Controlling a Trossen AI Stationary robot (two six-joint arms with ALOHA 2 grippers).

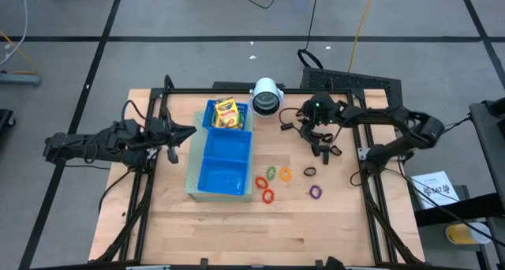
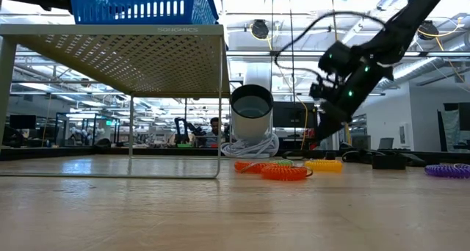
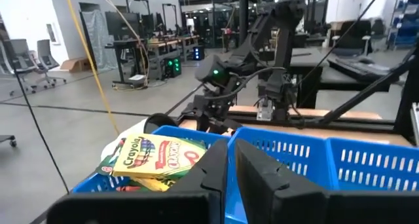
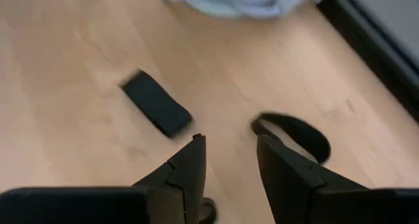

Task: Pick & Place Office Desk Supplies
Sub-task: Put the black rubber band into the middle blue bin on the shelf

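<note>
Yellow-and-green crayon boxes (image 1: 226, 114) (image 3: 152, 160) lie in the far compartment of the blue tray (image 1: 223, 178). Coloured rings lie on the table to the tray's right: red (image 1: 260, 181), green (image 1: 271, 173), orange (image 1: 286, 174), purple (image 1: 316, 192). Small black clips (image 1: 322, 146) (image 4: 157, 106) lie farther back on the wood. My right gripper (image 1: 312, 133) (image 4: 229, 149) hovers open over the clips, pointing down, with bare wood between its fingers. My left gripper (image 1: 188, 132) (image 3: 230, 162) is shut, level, just left of the tray's far end.
The tray sits raised on a perforated metal stand (image 2: 132, 53). A white round cylinder (image 1: 267, 96) (image 2: 252, 108) stands at the far edge beside the tray, with a cable (image 1: 286, 126) trailing near the clips. A black ring (image 1: 310, 172) lies among the coloured ones.
</note>
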